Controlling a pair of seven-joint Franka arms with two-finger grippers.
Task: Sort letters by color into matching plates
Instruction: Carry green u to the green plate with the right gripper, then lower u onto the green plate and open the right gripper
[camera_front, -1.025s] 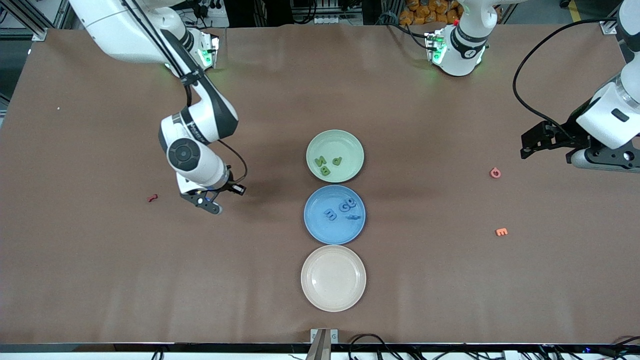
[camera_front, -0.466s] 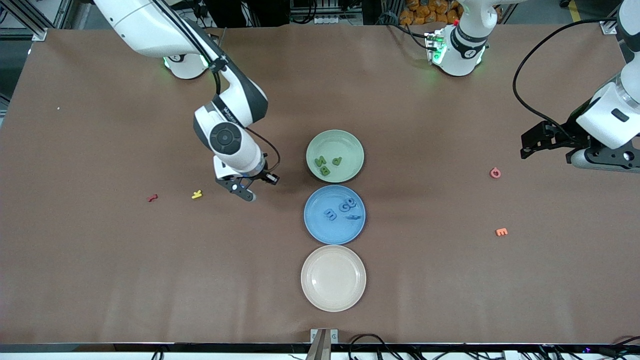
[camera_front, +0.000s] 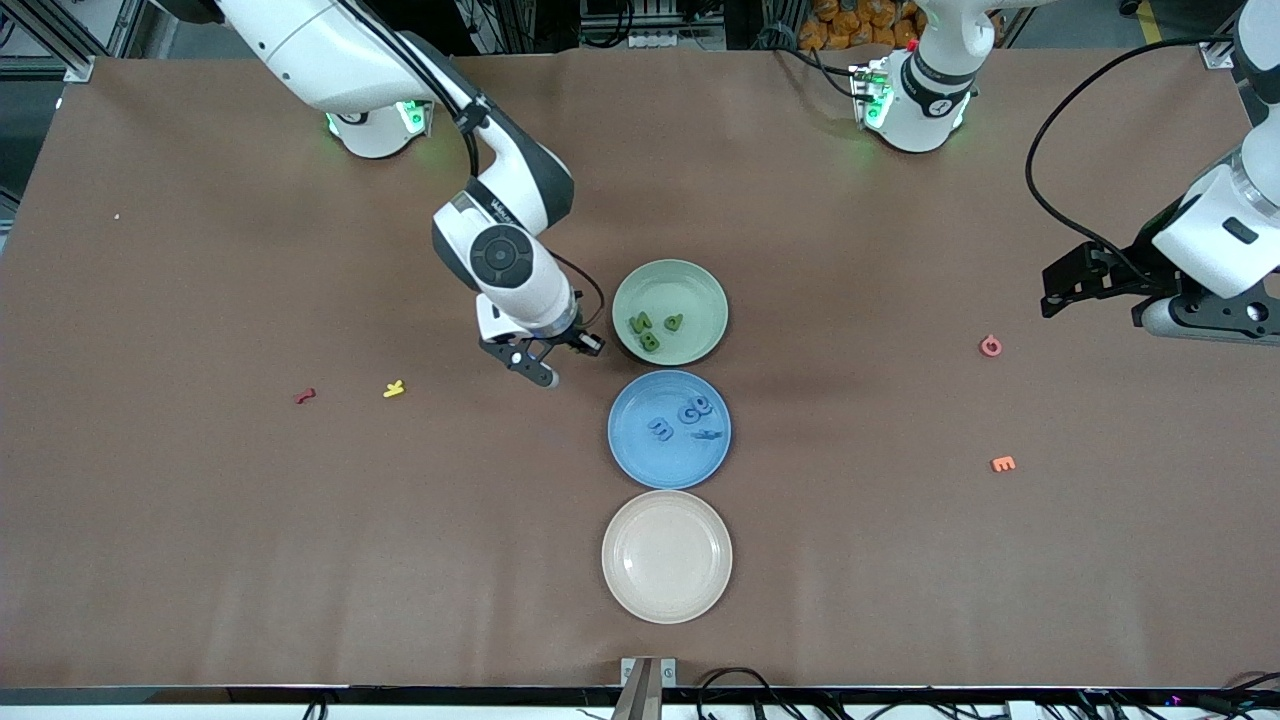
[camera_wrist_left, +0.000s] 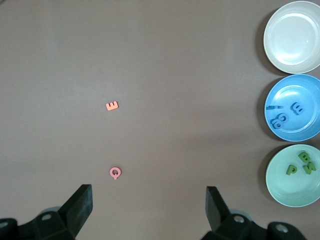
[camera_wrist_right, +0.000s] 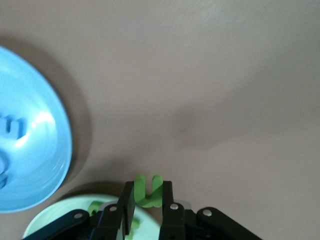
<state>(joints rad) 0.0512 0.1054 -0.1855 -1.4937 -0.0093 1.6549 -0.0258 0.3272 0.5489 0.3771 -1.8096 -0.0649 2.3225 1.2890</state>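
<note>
My right gripper is shut on a green letter and hangs over the table just beside the rim of the mint green plate, toward the right arm's end. That plate holds three green letters. The blue plate, nearer the front camera, holds four blue letters. My left gripper is open and empty, waiting in the air over the left arm's end of the table.
A cream plate lies nearest the front camera in the row. A pink letter and an orange E lie toward the left arm's end. A yellow letter and a red one lie toward the right arm's end.
My right gripper has travelled from above the yellow letter toward the plates with the green letter in it. The left arm has not moved.
</note>
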